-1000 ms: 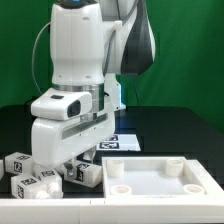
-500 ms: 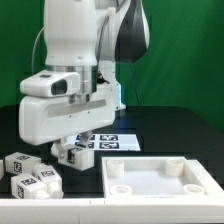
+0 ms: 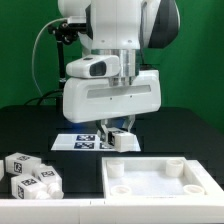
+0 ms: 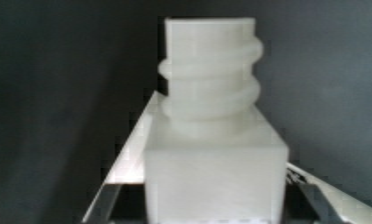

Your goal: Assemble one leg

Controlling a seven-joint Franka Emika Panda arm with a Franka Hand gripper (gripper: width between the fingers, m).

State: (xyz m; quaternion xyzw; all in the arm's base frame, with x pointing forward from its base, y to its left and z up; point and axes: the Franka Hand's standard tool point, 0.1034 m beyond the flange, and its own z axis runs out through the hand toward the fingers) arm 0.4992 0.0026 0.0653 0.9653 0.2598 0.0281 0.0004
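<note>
Leg [image 3: 121,141], a white block ending in a ridged round peg, sits clamped in the gripper [image 3: 118,130] just behind the white tray [image 3: 150,186], beside the marker board [image 3: 78,141]. Black table [image 3: 30,125], green wall [image 3: 20,50].

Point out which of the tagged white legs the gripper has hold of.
The leg pinched in the gripper, near the marker board. The other legs lie loose in a cluster at the exterior view's left.
</note>
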